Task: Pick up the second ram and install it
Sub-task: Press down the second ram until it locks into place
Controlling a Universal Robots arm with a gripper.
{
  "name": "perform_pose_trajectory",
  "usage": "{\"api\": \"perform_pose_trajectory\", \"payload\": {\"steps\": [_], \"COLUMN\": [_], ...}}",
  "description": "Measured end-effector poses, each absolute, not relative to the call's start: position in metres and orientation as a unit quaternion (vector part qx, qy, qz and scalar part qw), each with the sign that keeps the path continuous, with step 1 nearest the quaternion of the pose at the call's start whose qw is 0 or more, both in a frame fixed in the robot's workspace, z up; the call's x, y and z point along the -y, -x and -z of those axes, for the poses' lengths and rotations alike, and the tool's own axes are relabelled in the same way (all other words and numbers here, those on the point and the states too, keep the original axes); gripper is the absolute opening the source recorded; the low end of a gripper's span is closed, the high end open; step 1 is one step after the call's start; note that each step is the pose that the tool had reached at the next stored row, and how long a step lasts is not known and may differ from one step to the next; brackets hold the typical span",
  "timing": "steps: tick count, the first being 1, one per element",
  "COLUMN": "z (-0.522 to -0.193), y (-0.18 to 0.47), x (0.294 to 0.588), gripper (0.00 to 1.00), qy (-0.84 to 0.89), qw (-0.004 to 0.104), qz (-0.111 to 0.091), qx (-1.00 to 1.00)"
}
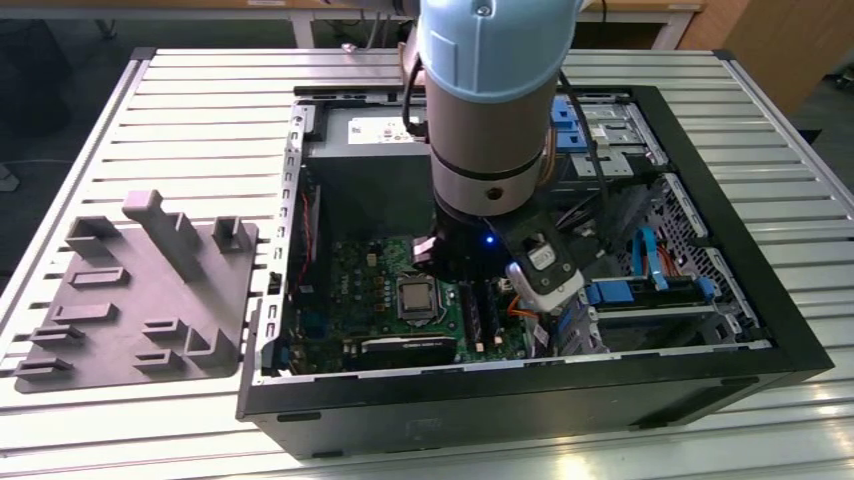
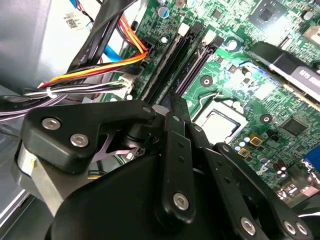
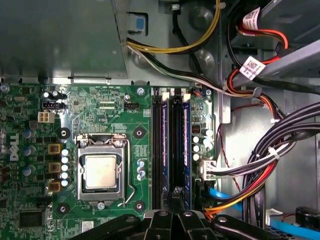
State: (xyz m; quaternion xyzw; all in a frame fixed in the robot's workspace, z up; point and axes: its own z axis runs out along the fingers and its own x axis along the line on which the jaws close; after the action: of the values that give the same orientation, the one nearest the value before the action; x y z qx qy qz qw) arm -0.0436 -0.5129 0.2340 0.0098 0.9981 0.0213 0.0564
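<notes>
The arm (image 1: 487, 100) comes down from the top centre of the exterior view, its pale blue and silver wrist upright and plunged straight into the open computer case (image 1: 747, 350). The case lies on its side on the slatted metal table (image 1: 200, 110). The black end of the arm sits low over the green motherboard (image 1: 347, 280), just to the exterior view's right of the processor (image 1: 418, 297), and a small blue light shows on it.

In both wrist views the gripper (image 3: 175, 195) points down at the board, its black linkages fanning outward behind it. Its 2 fingers (image 2: 174, 130) are drawn close together into 1 narrow tip. That tip stands at the end of the 4 long black memory sockets (image 3: 161, 140), which run side by side beside the processor socket (image 3: 101, 171). The tip is over, or touching, the sockets; which of the 2 I cannot tell.

The second ram cannot be told apart from the dark sockets and the dark fingers, so whether it already stands in a socket is unclear.

A bundle of black, orange, red and yellow cables (image 3: 280, 150) loops past on the side of the sockets away from the processor, near the gripper but apart from it.

The gray fixture (image 1: 134, 290) lies on the table at the lower left of the exterior view, well apart from the arm.
</notes>
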Motion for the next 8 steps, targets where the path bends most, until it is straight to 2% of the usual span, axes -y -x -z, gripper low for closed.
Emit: {"api": "perform_pose_trajectory", "payload": {"steps": [8], "z": [-0.2338], "y": [0.0436], "x": [0.5181], "gripper": [0.11], "qy": [-0.010], "qw": [0.056], "qz": [-0.021], "qx": [-0.998]}}
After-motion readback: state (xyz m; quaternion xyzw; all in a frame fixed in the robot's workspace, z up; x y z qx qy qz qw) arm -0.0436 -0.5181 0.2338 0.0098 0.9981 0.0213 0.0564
